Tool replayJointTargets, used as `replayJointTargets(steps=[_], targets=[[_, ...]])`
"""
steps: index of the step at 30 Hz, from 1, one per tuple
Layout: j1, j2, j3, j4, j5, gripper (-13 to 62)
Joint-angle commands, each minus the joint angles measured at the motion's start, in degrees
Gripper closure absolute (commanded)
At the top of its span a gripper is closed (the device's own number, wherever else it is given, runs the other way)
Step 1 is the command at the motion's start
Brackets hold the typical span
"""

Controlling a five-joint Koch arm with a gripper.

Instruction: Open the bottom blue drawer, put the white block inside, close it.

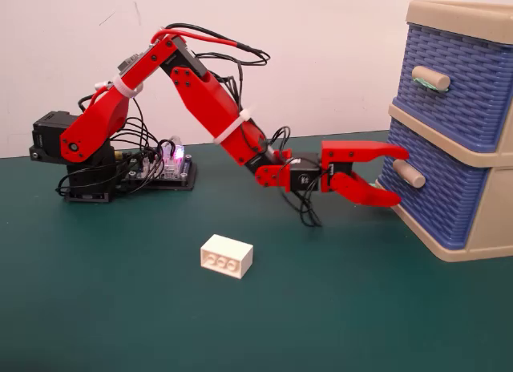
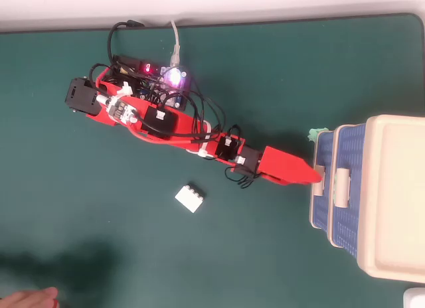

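The bottom blue drawer (image 1: 437, 200) of the beige cabinet (image 1: 481, 228) looks shut, and its plain beige handle (image 1: 409, 174) sticks out to the left. My red gripper (image 1: 397, 178) is open, with one jaw above the handle and one below it, the tips close to the drawer front. In the overhead view the gripper (image 2: 316, 178) reaches the drawer front (image 2: 323, 202), and only the upper jaw shows. The white block (image 1: 226, 256) lies studs to the back on the green table, well left of the gripper; it also shows in the overhead view (image 2: 190, 198).
The top blue drawer (image 1: 457, 83) has a handle with a green smear (image 1: 429, 78). The arm's base (image 1: 76, 167) and a lit circuit board (image 1: 168, 167) stand at the back left. A hand (image 2: 26, 298) shows at the overhead view's bottom left corner.
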State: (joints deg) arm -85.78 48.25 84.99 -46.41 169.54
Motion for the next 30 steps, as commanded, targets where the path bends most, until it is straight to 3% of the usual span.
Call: replayJointTargets(steps=[1,5,9,11,20,30], targets=[[-1.32,0.18,-4.92,0.79,0.09,23.6],[-1.49,-1.67,-9.67,7.29,-0.97,33.2],[-1.23,-0.88,-10.28,17.93,-2.11,52.0],[-1.23,0.0,-10.37,20.83,-2.02,57.6],[-1.32,6.86,-5.62,25.14,-1.49,57.6],[-0.18,35.42,35.16,24.7,-1.41,57.6]])
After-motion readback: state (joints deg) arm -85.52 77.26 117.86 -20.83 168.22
